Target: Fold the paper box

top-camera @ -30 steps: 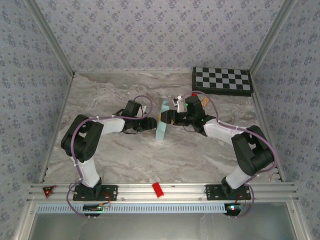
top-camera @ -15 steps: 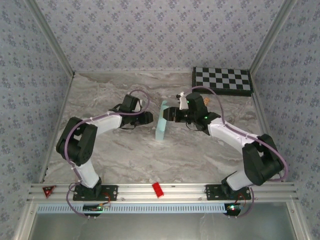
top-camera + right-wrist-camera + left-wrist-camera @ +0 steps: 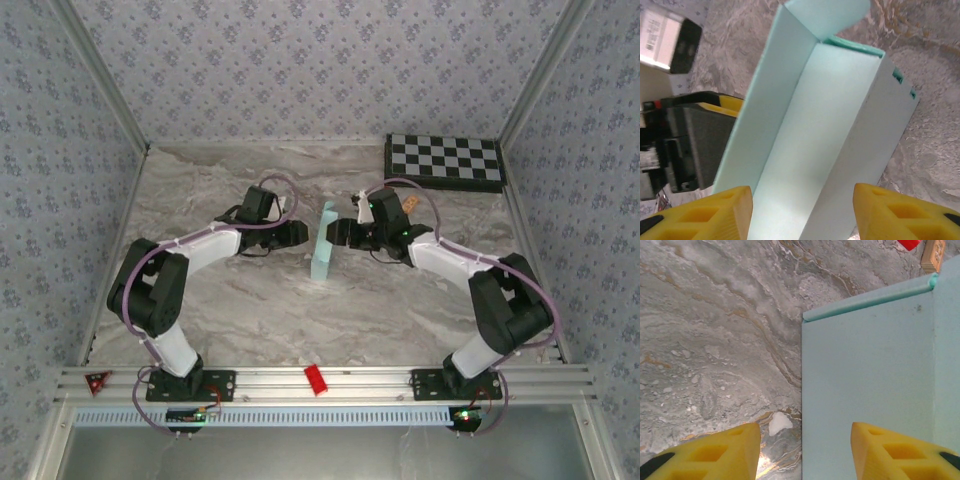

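Pale blue card, the paper box [image 3: 324,243], stands on edge on the marble bench [image 3: 230,300], right between the two claws. Left claw [image 3: 298,233] sits just to its left, right claw [image 3: 338,232] just to its right, both pointing at it from opposite sides.

Left wrist view: left claw [image 3: 805,432] is released, yellow fingers [image 3: 722,452] spread wide. Flat blue panel of the box [image 3: 865,390] is ahead of the claw and off to its right, with the panel's near edge falling in the gap between the fingers. The right-hand finger overlaps the panel's face; contact can't be told. A rolled fold runs along the panel's far edge. Bare marble lies ahead of the left-hand finger.

Right wrist view: right claw [image 3: 802,192] is also released, fingers far apart, nothing gripped. The box [image 3: 825,115] is straight ahead of it, open side facing the claw, inner walls visible, one flap [image 3: 827,17] raised at the far end. Small slots [image 3: 897,75] show on the wall ahead-right of the claw. Beyond the box, ahead-left, the other arm's black body with a yellow finger [image 3: 725,105] is visible.

Checkerboard [image 3: 444,162] lies well behind the right claw at the bench's far corner. Red block [image 3: 316,379] sits on the near rail, well apart from both claws.
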Action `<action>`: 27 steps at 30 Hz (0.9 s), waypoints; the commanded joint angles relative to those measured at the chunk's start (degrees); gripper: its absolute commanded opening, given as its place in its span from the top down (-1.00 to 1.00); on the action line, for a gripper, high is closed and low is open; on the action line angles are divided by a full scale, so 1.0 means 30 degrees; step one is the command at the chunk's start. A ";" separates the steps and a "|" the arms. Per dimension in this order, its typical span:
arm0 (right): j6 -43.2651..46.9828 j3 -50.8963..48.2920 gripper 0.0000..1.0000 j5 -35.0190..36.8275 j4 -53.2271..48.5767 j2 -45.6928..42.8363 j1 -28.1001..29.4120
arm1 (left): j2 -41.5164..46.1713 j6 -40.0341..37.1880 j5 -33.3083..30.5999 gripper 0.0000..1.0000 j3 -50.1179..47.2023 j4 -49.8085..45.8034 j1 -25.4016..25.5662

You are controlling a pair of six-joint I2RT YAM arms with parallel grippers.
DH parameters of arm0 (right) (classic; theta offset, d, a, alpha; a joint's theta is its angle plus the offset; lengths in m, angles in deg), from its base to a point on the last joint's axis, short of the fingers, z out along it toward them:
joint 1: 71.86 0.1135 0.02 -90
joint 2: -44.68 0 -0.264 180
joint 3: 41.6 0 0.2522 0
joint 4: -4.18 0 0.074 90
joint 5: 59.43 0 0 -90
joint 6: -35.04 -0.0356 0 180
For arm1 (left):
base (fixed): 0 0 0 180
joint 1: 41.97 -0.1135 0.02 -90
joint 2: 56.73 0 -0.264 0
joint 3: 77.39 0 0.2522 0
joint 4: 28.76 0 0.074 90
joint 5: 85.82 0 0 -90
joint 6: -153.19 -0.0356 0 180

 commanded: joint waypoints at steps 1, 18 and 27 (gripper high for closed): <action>-0.0365 0.0449 -0.14 -0.0676 0.0629 0.0564 0.0143 | -0.0229 -0.0060 0.1012 0.00 0.0718 0.0099 -0.0013; -0.1615 0.0527 -0.07 0.3449 -0.2429 0.1713 0.0829 | -0.1436 0.0026 0.2013 0.00 0.1432 0.0231 0.0095; -0.2390 0.0588 -0.02 0.4466 -0.2766 0.1670 0.1079 | -0.1016 -0.0164 0.1115 0.00 0.1709 -0.0392 0.0089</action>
